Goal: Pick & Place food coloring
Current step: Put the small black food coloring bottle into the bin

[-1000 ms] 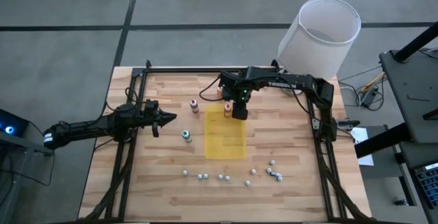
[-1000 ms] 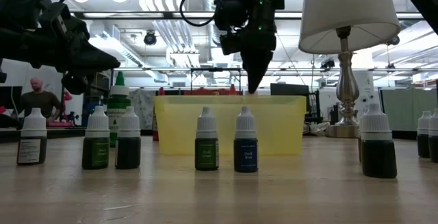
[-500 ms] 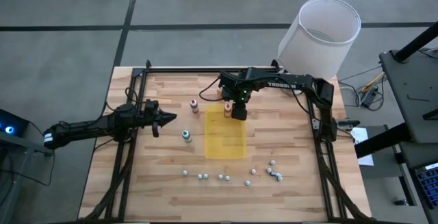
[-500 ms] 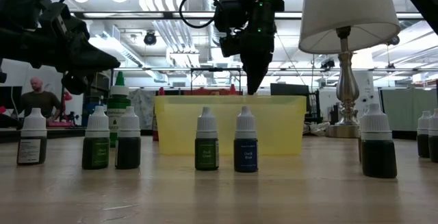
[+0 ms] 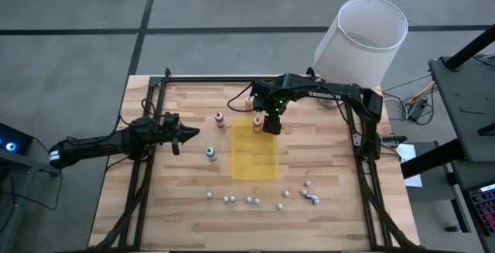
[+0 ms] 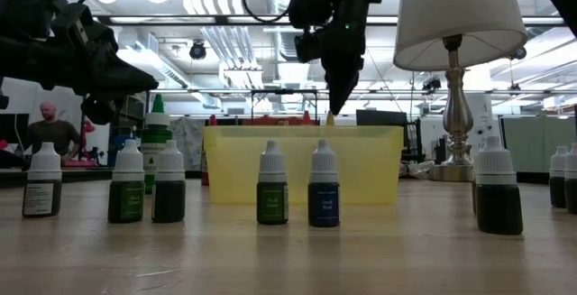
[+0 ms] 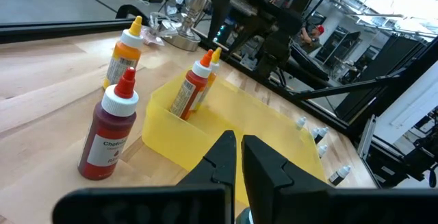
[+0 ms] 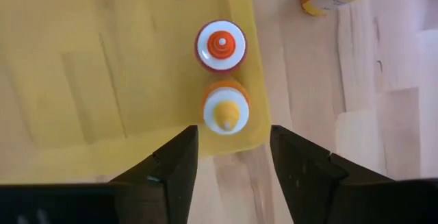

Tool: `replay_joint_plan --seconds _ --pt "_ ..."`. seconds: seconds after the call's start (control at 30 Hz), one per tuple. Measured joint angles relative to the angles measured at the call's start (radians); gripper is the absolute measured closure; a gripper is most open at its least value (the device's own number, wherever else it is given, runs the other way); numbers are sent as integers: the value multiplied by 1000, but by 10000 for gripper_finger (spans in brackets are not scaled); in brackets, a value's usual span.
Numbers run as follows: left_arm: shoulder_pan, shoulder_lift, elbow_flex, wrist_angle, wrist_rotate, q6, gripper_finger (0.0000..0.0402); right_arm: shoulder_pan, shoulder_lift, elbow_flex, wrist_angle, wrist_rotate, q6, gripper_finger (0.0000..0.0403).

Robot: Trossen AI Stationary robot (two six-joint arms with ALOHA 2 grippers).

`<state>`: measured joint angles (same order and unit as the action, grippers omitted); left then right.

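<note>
– Several small white-capped bottles (image 5: 251, 200) stand in a loose row along the near edge of my table (image 5: 325, 160). Do you see them too?

– Yes. Where is the food coloring?

– Farther back. I see the green bottle (image 5: 210, 153) upright on the wood, just left of the yellow tray (image 5: 255, 156). Two more stand inside the tray's far right corner, close together: the red bottle (image 8: 221, 46) and the yellow-capped bottle (image 8: 224, 114).

– And your arms?

– My left gripper (image 5: 188, 135) hangs over the left part of the table, well apart from the tray, with its fingers pressed together on nothing. My right gripper (image 5: 271, 125) hovers straight above that far corner. Its fingers (image 8: 171, 166) are spread, one on either side of the yellow-capped bottle, and they touch neither bottle. From table height its tips sit above the tray's rim.

– Anything beyond the tray?

– The dark red bottle (image 5: 220, 118) stands on the wood, left of the tray's far corner. The orange bottle (image 5: 249, 103) stands farther back, near the right arm. At the far right corner I see a lamp with a white shade (image 5: 363, 36).
</note>
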<state>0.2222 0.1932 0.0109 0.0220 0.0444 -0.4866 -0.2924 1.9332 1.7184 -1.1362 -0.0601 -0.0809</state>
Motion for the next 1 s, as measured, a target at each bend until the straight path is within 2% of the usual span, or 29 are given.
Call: replay_joint_plan --seconds 0.33,0.77,1.0 --pt "0 0 0 0 0 0 401 56 -72 0 -2 -1 48 229" --pt "0 0 0 0 0 0 401 160 -75 1 66 -1 54 229" --pt "0 0 0 0 0 0 401 199 -75 20 106 0 108 230"
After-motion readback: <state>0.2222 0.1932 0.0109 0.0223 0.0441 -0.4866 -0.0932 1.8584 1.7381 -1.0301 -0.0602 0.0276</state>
